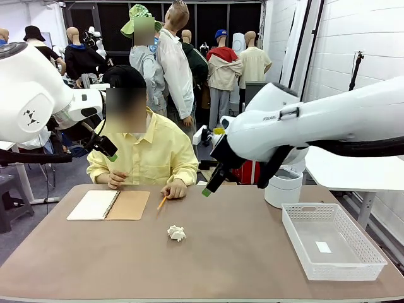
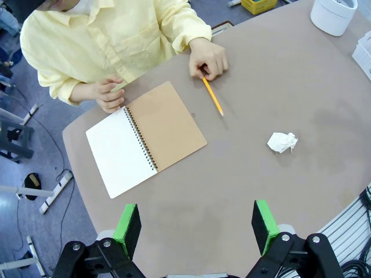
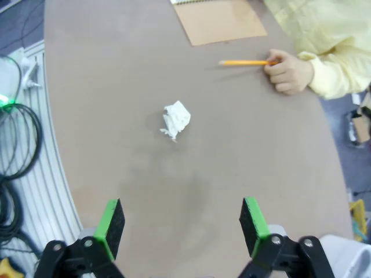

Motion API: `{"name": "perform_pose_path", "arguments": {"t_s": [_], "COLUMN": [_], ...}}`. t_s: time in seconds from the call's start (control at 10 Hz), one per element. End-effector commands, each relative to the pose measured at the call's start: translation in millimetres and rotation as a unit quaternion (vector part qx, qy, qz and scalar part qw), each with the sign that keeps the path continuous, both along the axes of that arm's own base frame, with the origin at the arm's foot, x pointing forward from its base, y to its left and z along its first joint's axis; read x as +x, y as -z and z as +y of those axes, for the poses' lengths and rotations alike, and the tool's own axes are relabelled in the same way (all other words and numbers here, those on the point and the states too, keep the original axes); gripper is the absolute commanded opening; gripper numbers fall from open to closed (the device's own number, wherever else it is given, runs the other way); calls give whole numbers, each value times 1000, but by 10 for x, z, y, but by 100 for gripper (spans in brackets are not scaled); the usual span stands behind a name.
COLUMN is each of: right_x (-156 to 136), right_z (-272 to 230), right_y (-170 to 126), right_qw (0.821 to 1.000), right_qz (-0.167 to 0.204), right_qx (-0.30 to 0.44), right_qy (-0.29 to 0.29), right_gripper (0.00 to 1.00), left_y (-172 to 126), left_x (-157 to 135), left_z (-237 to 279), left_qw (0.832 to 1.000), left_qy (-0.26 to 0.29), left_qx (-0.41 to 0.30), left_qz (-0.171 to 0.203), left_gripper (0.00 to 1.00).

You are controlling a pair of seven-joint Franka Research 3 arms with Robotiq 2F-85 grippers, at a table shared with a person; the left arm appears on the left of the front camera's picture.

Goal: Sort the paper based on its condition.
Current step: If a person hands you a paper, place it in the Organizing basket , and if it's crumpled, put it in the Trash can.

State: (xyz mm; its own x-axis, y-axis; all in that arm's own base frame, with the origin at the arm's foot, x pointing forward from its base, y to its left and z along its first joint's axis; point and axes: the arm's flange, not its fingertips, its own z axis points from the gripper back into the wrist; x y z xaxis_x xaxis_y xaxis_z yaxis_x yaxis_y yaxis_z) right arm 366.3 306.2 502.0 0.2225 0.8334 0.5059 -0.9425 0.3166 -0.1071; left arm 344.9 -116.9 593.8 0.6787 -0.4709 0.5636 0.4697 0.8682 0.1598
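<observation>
Brown tabletop [image 1: 240, 271] runs from the robot to a seated person [image 1: 148, 151] in a yellow shirt. Near its middle lies the paper [image 1: 177, 233], one sheet crumpled into a small white ball and touching nothing else. Beyond the ball and to its left an open spiral notebook [image 1: 108, 205] lies flat, blank page beside tan cover. Straight beyond the ball a yellow pencil [image 1: 162, 202] rests on the table, its far end under the person's hand [image 1: 177, 189]. Well to the ball's right stands a white mesh basket [image 1: 353, 268] with a small white slip [image 1: 323, 247] on its floor. The left gripper [image 2: 197, 223] hangs high above the table, left of the ball, green pads spread wide and empty. The right gripper [image 3: 182, 223] hovers above the ball, fingers likewise wide apart, holding nothing.
</observation>
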Motion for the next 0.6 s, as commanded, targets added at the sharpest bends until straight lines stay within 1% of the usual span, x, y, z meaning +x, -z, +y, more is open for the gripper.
{"name": "perform_pose_path", "arguments": {"t_s": [0.0,0.1,0.5], "right_x": [69,0,0], "right_z": [40,0,0], "right_y": [-28,0,0], "right_qw": [1000,1000,1000], "right_qz": [-2,0,0], "right_qx": [-27,0,0], "right_qy": [-15,0,0], "right_gripper": [100,100,100], "left_y": [-5,-5,-5], "left_x": [-4,-4,-4], "left_z": [7,7,7], "left_qw": [1000,1000,1000], "left_qy": [0,0,0], "left_qx": [0,0,0], "left_qz": [4,4,4], "left_gripper": [100,100,100]}}
